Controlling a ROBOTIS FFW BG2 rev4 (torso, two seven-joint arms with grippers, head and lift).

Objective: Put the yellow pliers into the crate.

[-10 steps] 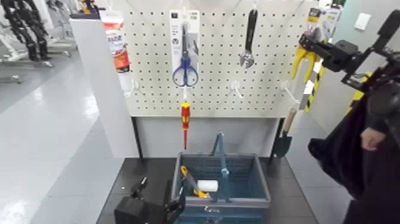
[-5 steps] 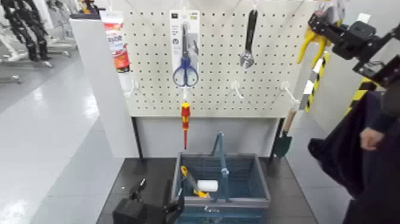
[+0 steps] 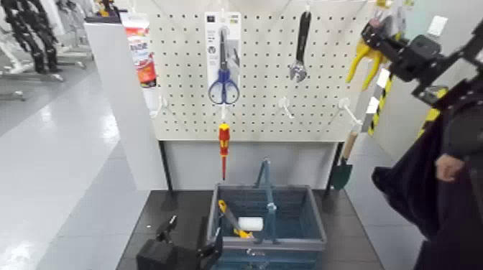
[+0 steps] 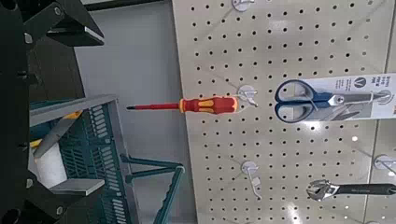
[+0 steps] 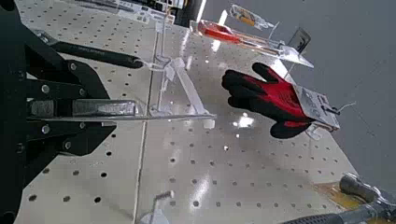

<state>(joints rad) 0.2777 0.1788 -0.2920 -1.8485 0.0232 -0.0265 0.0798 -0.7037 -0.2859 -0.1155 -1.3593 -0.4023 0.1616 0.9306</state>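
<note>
The pegboard [image 3: 251, 122] stands upright behind the crate [image 3: 269, 248], above grey floor [image 3: 72, 165].

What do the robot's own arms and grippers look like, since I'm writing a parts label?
Both arms are black. The left gripper is black and blocky, with angular hinged fingers. The right gripper is black too, with round bolt heads along its linkages.

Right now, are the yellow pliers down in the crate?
No, the yellow pliers are up at the right gripper, above the crate.
</note>
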